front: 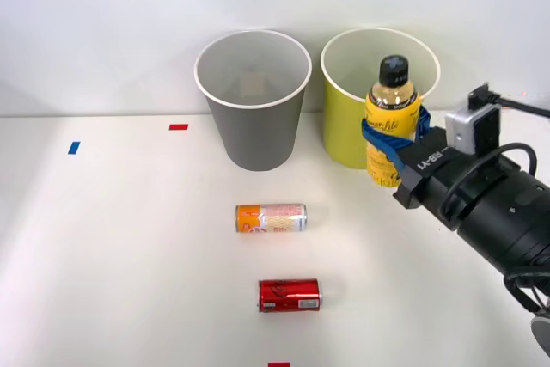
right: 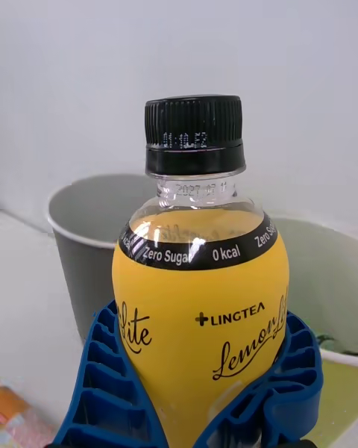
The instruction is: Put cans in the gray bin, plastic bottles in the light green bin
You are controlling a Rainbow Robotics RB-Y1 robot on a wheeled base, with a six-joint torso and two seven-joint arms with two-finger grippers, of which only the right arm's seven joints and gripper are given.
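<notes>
The jaws were clamped round the belly of the yellow Lingtea bottle, which the right gripper held upright and off the table at the front rim of the light green bin, probably so it could drop in cap-up. The gray bin stood just beside; both cans lay in front.
</notes>
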